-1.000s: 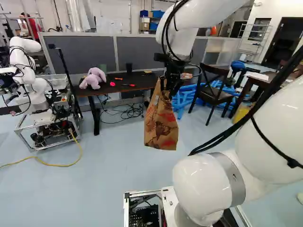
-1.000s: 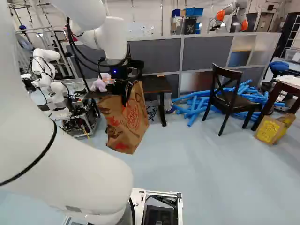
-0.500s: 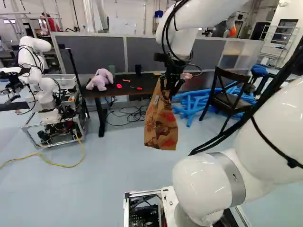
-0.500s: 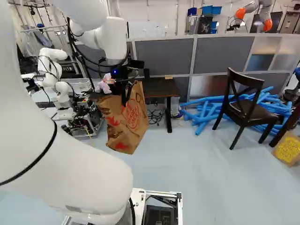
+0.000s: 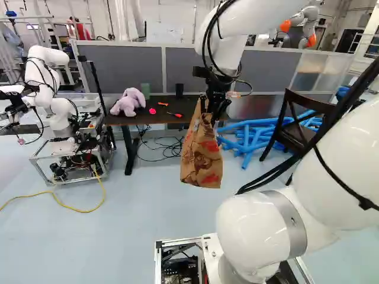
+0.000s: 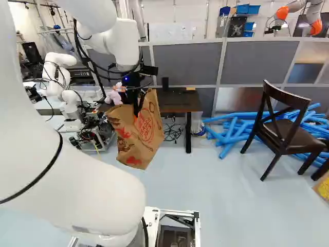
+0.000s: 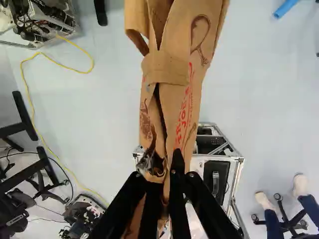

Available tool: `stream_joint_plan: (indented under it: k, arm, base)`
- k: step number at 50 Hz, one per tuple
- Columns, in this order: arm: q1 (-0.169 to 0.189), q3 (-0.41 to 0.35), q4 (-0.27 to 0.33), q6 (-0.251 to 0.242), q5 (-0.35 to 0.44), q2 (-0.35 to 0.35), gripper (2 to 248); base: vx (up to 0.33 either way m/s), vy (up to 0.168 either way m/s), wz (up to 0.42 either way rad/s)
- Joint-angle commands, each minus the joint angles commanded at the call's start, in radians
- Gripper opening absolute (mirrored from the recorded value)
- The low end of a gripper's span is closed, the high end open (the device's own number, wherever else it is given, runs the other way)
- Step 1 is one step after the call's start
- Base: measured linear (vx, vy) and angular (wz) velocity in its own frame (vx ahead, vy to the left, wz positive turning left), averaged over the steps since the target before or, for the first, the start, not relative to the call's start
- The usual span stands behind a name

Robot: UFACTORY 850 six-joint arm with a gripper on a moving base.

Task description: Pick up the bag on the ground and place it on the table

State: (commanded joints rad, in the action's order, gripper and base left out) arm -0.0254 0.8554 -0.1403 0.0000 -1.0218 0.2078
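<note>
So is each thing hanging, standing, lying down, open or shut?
Paper bag, hanging above the floor
Jaws, shut on the bag
Table, standing, no bag on it
Stuffed toy, resting on the table
Chair, standing upright
Blue tubes, heaped on the floor
Yellow cable, lying loose on the floor

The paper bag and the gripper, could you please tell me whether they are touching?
Touching: the wrist view shows the top of the paper bag pinched between the two fingers of the gripper, and both base views show it hanging there.
</note>
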Motion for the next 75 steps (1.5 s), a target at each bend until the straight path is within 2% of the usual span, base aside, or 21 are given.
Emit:
stream_joint_plan:
  k: [16, 50, 75]
  arm:
    - [0.000, 0.000, 0.000, 0.000, 0.000, 0.000, 23]
    - [0.000, 0.000, 0.000, 0.000, 0.000, 0.000, 23]
    - [0.000, 0.000, 0.000, 0.000, 0.000, 0.000, 23]
  base:
    - [0.200, -0.108, 0.172]
    - [0.168, -0.147, -0.002]
    - [0.221, -0.073, -0.015]
